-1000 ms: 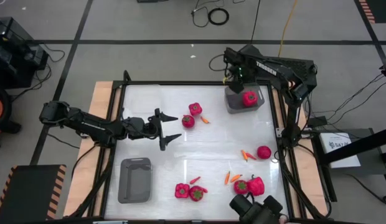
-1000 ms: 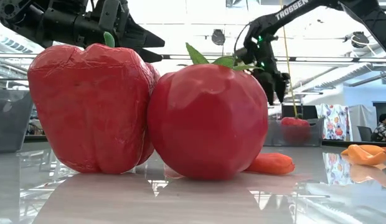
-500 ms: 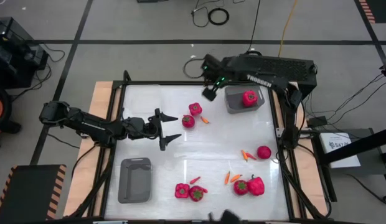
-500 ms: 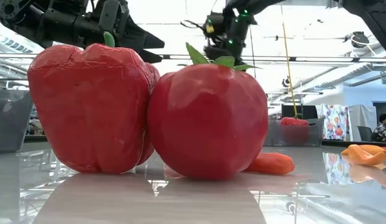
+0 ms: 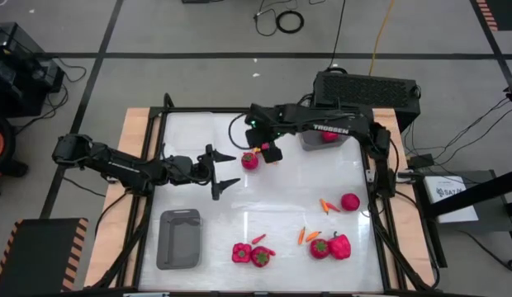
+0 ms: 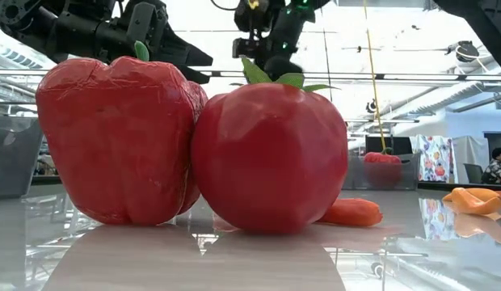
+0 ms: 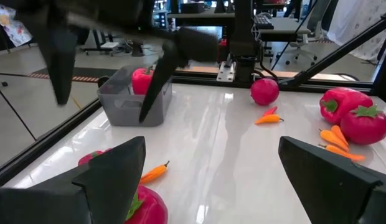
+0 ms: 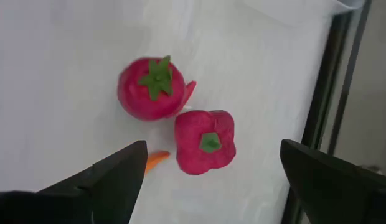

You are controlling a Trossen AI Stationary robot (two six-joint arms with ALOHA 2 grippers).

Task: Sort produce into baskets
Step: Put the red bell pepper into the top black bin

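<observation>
swinging away from the grey basket (image 5: 310, 139), the right gripper (image 5: 261, 150), fingers spread, is now hovering over a pepper (image 8: 205, 142) and round fruit (image 8: 151, 88), needing to drop and close, while the left gripper (image 5: 225, 172) is waiting, spread wide.

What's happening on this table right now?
A two-arm robot is sorting toy produce into tubs. The right gripper, open and empty, hangs over a red bell pepper and a round red fruit at the table's far middle. One pepper already sits in the grey tub. The left gripper waits open nearby, holding nothing.
</observation>
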